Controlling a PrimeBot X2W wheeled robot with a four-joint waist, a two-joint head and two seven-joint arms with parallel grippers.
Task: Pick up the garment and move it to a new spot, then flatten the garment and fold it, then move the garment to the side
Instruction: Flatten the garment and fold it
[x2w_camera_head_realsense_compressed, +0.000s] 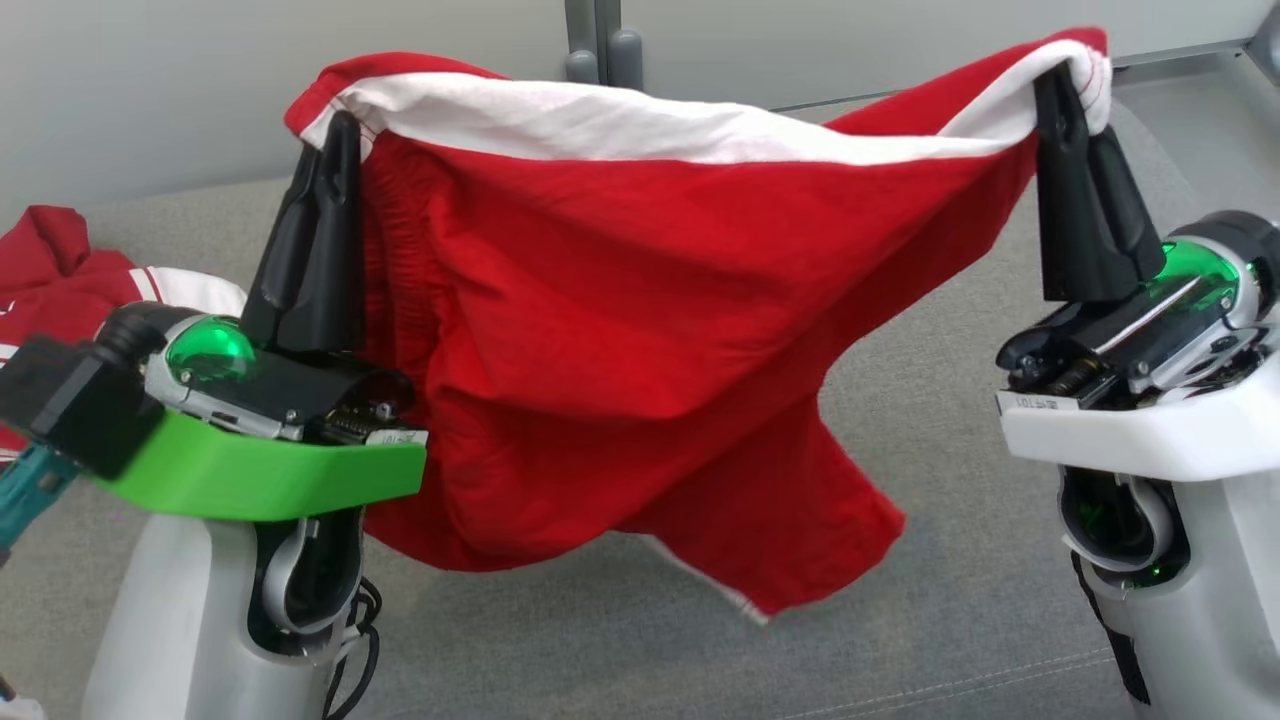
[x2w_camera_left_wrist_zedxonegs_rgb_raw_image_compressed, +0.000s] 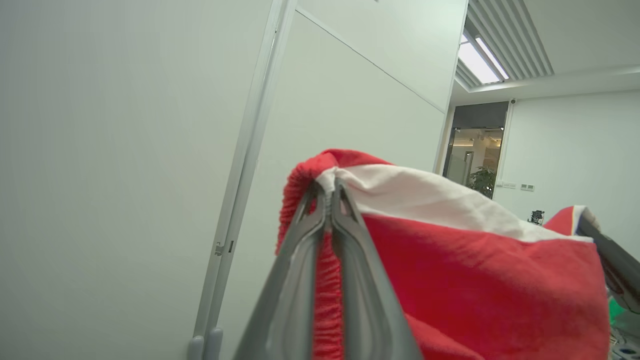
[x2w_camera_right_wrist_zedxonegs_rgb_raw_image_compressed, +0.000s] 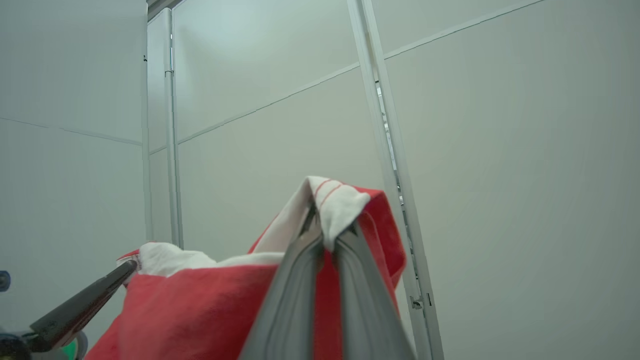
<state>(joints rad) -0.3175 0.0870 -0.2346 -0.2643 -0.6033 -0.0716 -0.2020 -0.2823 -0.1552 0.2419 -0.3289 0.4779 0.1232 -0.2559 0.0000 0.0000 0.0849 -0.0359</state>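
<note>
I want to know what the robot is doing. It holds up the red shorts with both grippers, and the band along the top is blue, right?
Not quite. The band along the top is white, not blue, as the head view shows. The rest is right: the left gripper and the right gripper both hold up the red shorts.

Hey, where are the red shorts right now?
In the head view the red shorts hang mid-frame, held up by their top edge between the left gripper and the right gripper, above the grey cushion.
</note>
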